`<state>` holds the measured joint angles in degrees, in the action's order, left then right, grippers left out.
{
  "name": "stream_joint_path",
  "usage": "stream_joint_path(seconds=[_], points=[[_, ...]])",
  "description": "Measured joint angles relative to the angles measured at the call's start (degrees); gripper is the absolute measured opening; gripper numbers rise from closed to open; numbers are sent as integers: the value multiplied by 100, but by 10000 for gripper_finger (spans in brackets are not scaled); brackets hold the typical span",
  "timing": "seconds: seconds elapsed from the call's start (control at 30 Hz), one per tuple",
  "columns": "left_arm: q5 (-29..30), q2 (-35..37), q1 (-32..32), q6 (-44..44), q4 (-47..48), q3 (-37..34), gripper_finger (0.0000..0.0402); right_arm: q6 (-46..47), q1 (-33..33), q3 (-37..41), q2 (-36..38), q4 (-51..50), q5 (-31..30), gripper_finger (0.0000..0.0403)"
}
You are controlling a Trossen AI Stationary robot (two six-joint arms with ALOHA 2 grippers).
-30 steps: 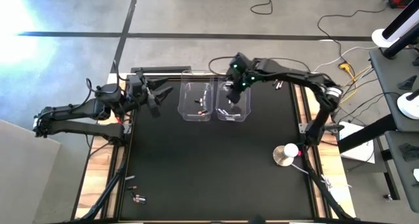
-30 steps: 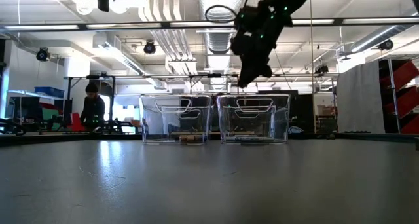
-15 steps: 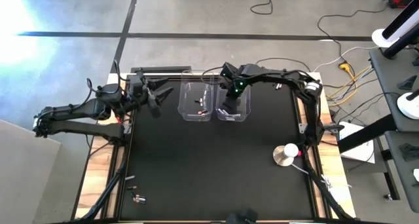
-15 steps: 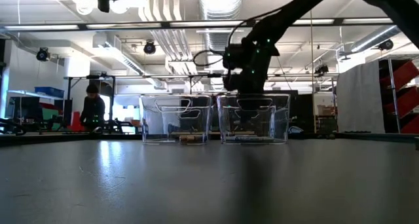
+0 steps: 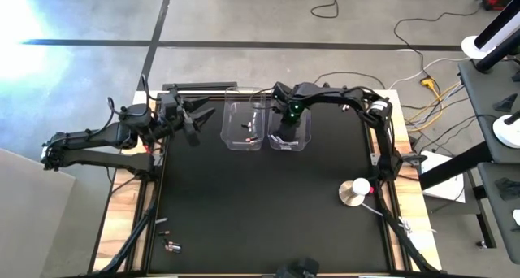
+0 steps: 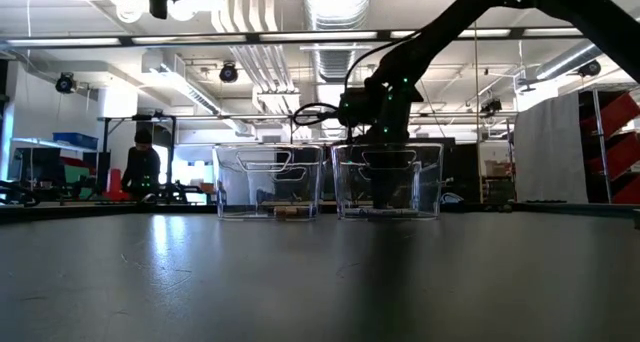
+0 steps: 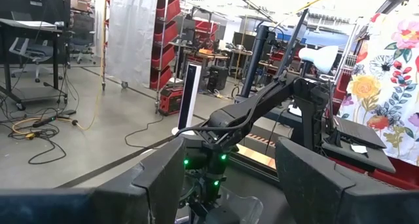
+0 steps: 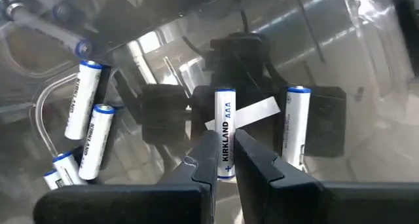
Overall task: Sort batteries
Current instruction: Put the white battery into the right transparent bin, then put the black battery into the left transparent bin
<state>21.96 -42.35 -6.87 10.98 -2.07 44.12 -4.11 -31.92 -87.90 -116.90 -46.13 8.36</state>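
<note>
Item: battery sort, placing step.

Right end effector (image 8: 222,160): lowered inside the right-hand clear bin (image 5: 301,140), fingers (image 8: 204,155) closed narrow on one silver-white battery (image 8: 224,129), held upright just above the bin floor. In the low view the arm reached down through the bin's open top.

Batteries already in that bin: one upright-looking cell (image 8: 295,124) just beside the held one; further white cells (image 8: 84,99) lay together toward one wall, all of the same blue-capped kind.

Left-hand clear bin (image 5: 236,140): touching or just beside the right one; held small dark-and-reddish cells (image 5: 248,130) on its floor.

Unsorted stock: a few tiny cells (image 5: 171,246) lay on the counter (image 5: 244,213) at its near left corner, well apart from both bins.

Left end effector (image 5: 197,120): waited beside the left bin, fingers spread wide, empty.

Judgement: deposit of a white cell was in hand. The next move probably called for releasing the cell, lifting clear of the bin walls without tipping the bin, then fetching another from the corner.
</note>
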Motion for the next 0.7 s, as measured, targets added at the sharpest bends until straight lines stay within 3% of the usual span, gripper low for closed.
stream_joint_path(seconds=[0.7], points=[[-2, 0, 0, 0, 0, 0, 213, 584, 4, 4, 163, -97, 4, 82]])
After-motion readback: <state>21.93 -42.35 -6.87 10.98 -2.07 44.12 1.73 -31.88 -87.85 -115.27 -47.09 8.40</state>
